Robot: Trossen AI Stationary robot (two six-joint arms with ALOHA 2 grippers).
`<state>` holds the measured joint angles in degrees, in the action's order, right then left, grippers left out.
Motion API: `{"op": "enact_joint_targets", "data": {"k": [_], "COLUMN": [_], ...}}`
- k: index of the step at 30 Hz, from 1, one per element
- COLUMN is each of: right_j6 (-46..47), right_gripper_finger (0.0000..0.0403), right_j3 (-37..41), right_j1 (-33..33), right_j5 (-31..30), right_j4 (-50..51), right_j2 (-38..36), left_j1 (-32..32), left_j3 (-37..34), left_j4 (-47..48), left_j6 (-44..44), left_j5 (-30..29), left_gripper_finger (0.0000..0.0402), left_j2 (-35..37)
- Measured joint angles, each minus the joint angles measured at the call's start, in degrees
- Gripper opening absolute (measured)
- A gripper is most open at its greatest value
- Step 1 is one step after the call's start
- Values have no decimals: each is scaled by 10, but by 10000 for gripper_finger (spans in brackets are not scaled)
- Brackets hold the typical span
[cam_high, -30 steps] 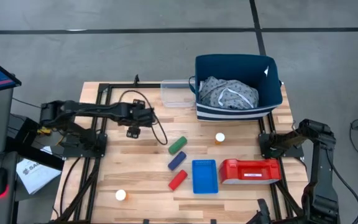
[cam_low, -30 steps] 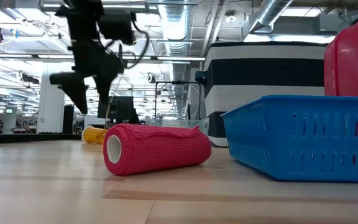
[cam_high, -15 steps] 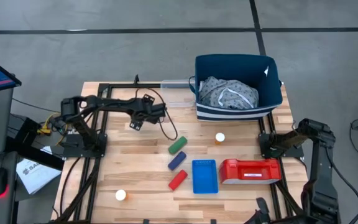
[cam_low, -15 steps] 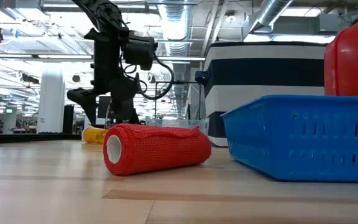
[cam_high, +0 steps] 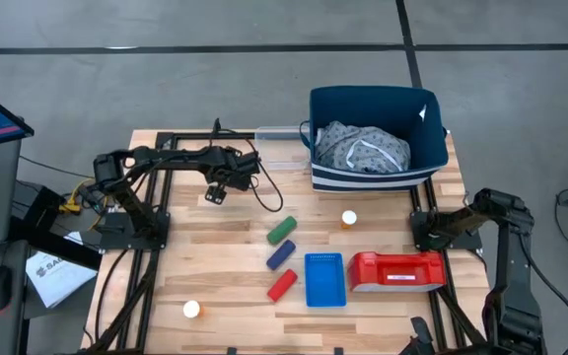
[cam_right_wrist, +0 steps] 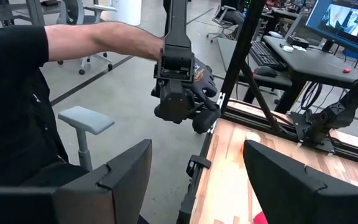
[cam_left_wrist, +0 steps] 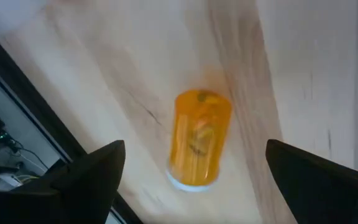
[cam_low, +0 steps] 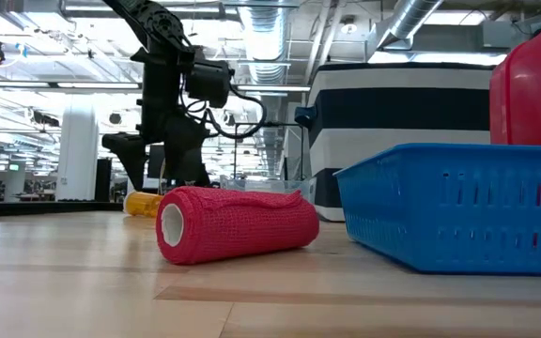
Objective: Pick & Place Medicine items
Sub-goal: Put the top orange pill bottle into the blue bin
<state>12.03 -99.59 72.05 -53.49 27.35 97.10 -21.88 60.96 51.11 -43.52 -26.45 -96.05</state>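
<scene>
My left gripper hovers open over the far-left part of the table. In the left wrist view its two fingers stand on either side of an orange pill bottle that lies on its side on the wood, without touching it. The low view shows this bottle below my left gripper; in the high view the gripper hides it. Two more bottles stand upright, white caps up: one mid-table, one near the near-left corner. My right gripper waits open at the table's right edge.
Green, blue and red bandage rolls lie mid-table beside a blue basket and a red box. A navy bin with cloth and a clear container sit at the far edge. A person's arm shows beyond the table.
My left gripper has come down and moved slightly toward the table's far edge, ending low over the lying pill bottle. It has stayed open. The bottles and bandage rolls have not moved.
</scene>
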Motion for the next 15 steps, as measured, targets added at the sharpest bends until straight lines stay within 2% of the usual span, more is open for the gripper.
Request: {"op": "enact_joint_targets", "data": {"k": [15], "right_j6": [0], "right_gripper_finger": [250], "right_j3": [0], "right_j1": [0], "right_j5": [11], "right_j4": [0], "right_j2": [0], "left_j1": [-27], "left_j3": [-1], "left_j4": [-23], "left_j6": [6], "left_j5": [38], "left_gripper_finger": [379], "left_j2": [-29]}}
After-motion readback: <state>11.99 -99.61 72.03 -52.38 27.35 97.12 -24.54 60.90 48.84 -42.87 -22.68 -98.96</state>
